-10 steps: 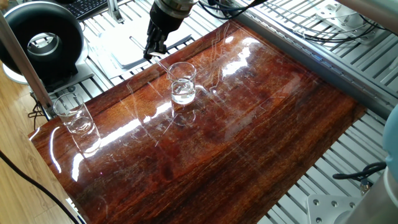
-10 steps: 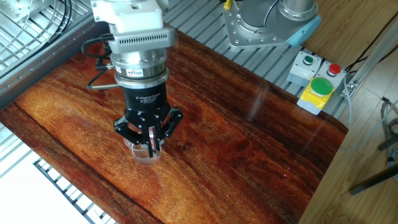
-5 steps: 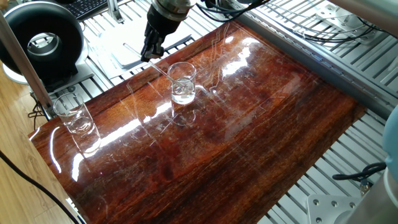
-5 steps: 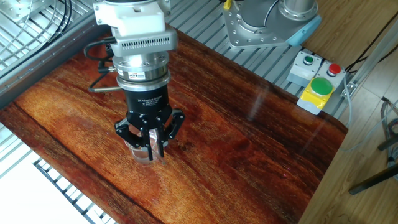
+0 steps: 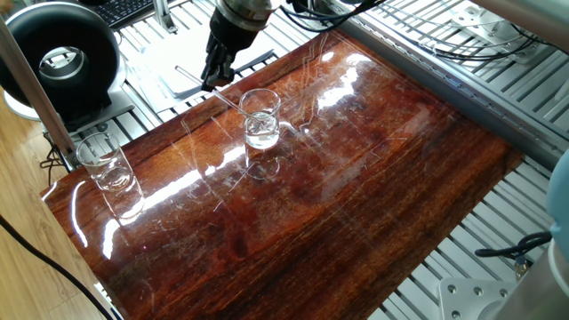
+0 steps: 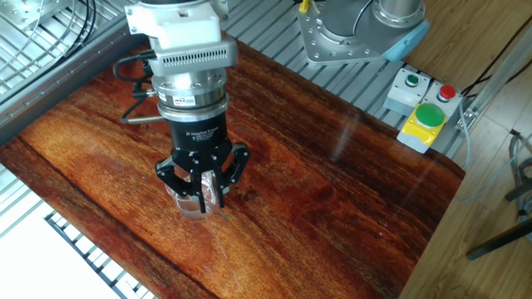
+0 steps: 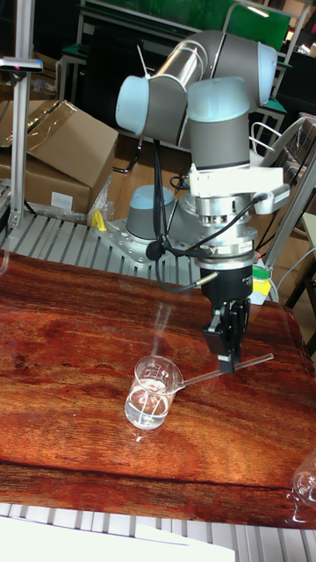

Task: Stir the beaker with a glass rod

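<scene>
The gripper (image 7: 227,362) clamps the rod (image 7: 207,375) near its upper end, tilting it so the lower tip dips into the beaker (image 7: 151,393), low and left of centre, likely to reach the liquid.

3 cams, prob. opposing sides, shared table (image 5: 356,178)

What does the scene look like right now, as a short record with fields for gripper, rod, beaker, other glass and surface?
gripper: shut on the glass rod
glass rod: tilted, lower end in the beaker
beaker: upright, clear liquid at bottom
other glass beaker: upright near table corner, untouched
surface: glossy wooden table
</scene>
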Controlling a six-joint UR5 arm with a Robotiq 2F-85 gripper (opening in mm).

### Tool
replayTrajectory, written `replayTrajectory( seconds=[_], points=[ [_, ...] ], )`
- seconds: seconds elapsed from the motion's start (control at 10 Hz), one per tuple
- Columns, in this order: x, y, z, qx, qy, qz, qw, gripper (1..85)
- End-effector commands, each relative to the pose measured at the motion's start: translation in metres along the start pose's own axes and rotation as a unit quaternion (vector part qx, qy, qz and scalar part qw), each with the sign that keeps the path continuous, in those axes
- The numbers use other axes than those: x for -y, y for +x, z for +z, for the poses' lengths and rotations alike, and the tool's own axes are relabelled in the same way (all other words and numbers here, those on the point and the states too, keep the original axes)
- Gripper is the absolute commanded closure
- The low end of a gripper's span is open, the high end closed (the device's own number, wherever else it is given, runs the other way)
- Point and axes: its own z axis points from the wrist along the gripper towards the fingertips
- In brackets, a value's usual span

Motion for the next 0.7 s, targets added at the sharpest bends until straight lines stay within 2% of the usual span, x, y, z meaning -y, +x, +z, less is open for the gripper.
replayTrajectory(
  seconds=[0.0,0.1,0.2,0.3,0.4,0.5,0.6],
  points=[
    [-0.009,0.012,-0.012,-0.017,-0.021,0.002,0.9996,52.7],
    [-0.01,0.017,-0.016,-0.026,-0.024,0.001,0.9994,52.3],
    [-0.02,0.036,-0.025,-0.062,-0.044,0.009,0.9971,52.3],
    [-0.024,0.059,-0.041,-0.106,-0.05,0.02,0.993,52.3],
    [-0.019,0.086,-0.06,-0.151,-0.041,0.035,0.9871,55.0],
    [-0.013,0.101,-0.074,-0.169,-0.03,0.065,0.9831,65.7],
    [-0.009,0.113,-0.084,-0.184,-0.016,0.111,0.9765,82.0]
  ],
)
